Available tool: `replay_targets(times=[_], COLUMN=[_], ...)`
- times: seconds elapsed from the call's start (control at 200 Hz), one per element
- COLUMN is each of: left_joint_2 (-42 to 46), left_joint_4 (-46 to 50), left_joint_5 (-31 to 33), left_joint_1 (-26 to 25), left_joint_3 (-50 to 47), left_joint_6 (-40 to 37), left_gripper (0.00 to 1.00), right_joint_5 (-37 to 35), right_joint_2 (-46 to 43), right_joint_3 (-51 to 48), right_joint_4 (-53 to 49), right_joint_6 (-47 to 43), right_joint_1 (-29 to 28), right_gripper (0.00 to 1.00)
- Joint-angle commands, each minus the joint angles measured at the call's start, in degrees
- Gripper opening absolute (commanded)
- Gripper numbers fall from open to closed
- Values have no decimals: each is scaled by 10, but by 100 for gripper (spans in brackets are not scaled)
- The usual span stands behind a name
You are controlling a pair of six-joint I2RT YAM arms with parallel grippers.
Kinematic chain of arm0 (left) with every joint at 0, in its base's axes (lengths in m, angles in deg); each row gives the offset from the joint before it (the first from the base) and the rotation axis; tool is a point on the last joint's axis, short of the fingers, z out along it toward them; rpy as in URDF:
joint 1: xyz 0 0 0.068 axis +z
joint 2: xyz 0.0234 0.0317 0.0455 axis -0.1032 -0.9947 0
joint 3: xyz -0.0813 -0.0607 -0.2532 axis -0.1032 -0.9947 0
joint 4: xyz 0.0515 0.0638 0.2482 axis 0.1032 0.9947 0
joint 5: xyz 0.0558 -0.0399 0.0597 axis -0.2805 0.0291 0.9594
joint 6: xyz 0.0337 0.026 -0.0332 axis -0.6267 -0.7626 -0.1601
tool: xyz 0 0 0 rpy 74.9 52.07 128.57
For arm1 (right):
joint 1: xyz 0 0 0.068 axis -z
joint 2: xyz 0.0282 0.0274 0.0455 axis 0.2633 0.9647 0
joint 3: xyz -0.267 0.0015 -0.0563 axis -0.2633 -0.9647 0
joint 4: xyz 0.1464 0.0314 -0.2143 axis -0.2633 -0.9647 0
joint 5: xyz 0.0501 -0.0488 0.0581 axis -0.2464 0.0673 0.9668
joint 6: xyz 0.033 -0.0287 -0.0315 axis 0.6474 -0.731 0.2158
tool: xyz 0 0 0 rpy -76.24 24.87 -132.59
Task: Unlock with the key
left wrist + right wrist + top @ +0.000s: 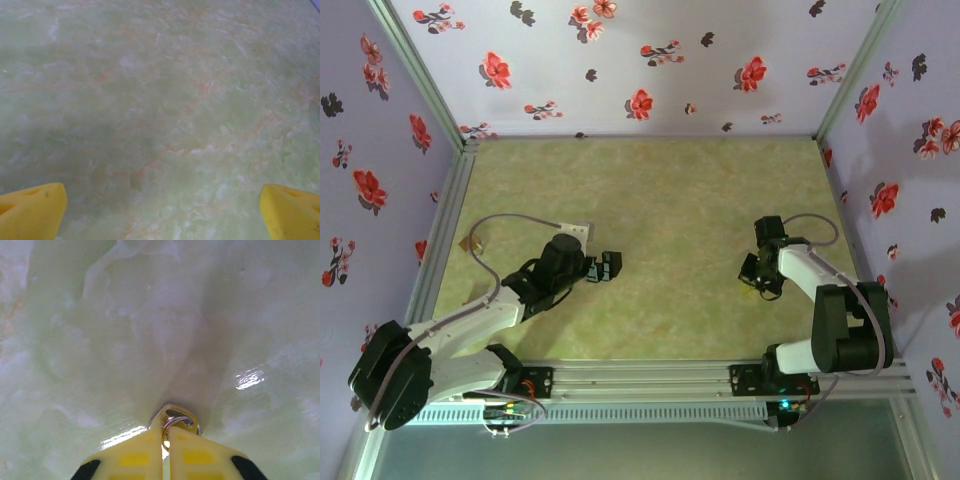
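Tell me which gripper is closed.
The right gripper: its yellow tips meet, touching a small brass piece. The left gripper has its tips spread wide apart.

Open table (670,200) lies between left arm (470,330) and right arm (810,275); flowered walls (620,70) close three sides.

Tiny key (176,421), a bit of brass and a silver loop showing, pinched between yellow fingertips (197,456), touching the glossy worktop near its right edge

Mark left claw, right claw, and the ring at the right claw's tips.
left claw (162,212): left wrist view, midway between open yellow tips.
right claw (166,442): right wrist view, seam between shut tips.
ring (176,419): right wrist view, its silver top arc.
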Motion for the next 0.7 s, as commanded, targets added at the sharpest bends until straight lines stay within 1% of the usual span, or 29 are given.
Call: replay_targets(times=[0.0,0.015,0.09,0.405,0.505,0.53,0.61,0.64,0.695], left_joint_2=[-4,-5,-5,-11,-13,-13,-16,-16,-17], left_joint_4=[-4,-3,-4,-5,-5,-5,-6,-7,-7], left_joint_5=[13,13,13,11,10,10,10,10,10], left_joint_1=[-4,-4,-4,-5,-7,-7,-9,-10,-11], left_joint_3=[1,1,1,9,13,13,14,14,13], left_joint_6=[9,9,8,8,9,9,9,9,10], left_gripper=[99,99,99,99,99,99,99,99,99], right_joint_5=[-17,-17,-18,-10,-24,-29,-37,-40,-43], right_joint_2=[-12,-13,-24,-73,-84,-85,-77,-69,-55], right_joint_3=[-11,-11,-14,-14,-9,-7,-5,-4,-4], right_joint_4=[-17,-18,-23,-41,-52,-54,-55,-57,-55], right_joint_6=[5,5,7,20,19,18,12,12,13], right_joint_1=[3,2,3,3,3,3,3,3,3], right_gripper=[5,3,0,0,0,5,31,37,45])
